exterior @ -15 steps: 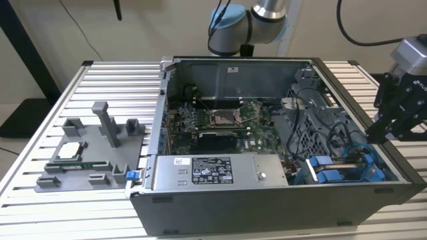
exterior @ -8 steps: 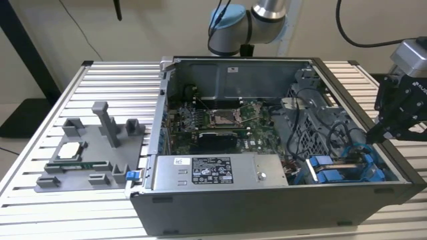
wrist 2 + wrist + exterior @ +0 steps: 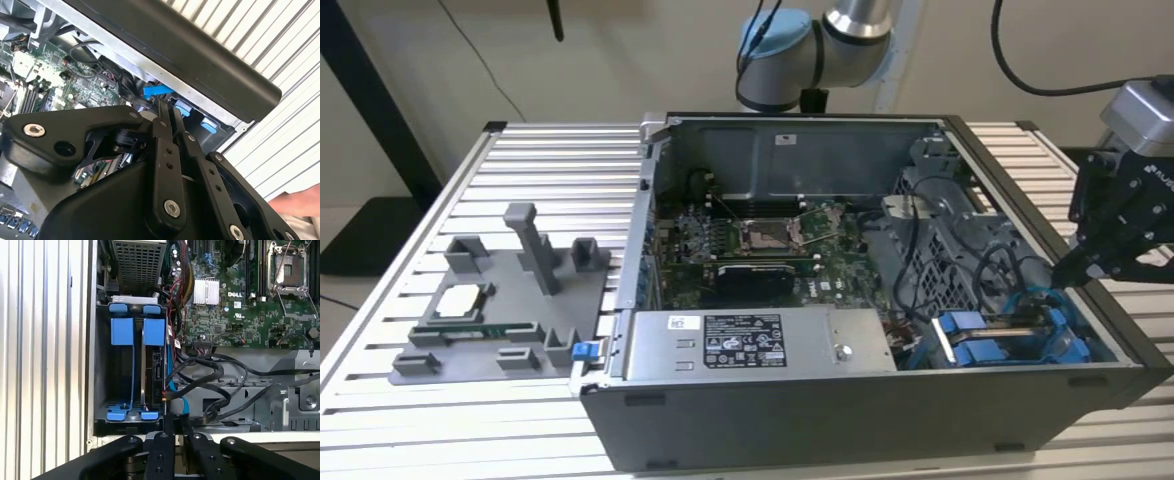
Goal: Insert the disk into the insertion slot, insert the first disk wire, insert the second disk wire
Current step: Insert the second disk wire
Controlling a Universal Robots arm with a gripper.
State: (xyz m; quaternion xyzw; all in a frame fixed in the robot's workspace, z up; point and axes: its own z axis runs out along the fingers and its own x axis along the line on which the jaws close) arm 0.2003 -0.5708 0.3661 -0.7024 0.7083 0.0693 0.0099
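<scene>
disk (image 3: 154, 370) seated in insertion slot (image 3: 100, 370); gripper (image 3: 177, 424) beside blue wire (image 3: 169, 372)

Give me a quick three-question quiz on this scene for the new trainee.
1. Fill in: the grey fixture tray lies to the exterior view's ____ of the computer case.
2. The carrier frames in the insertion slot are: A red, B blue, C green.
3. True or false: the gripper is at the computer case's end nearest the tray.
Key: 1 left; 2 B; 3 false.
</scene>
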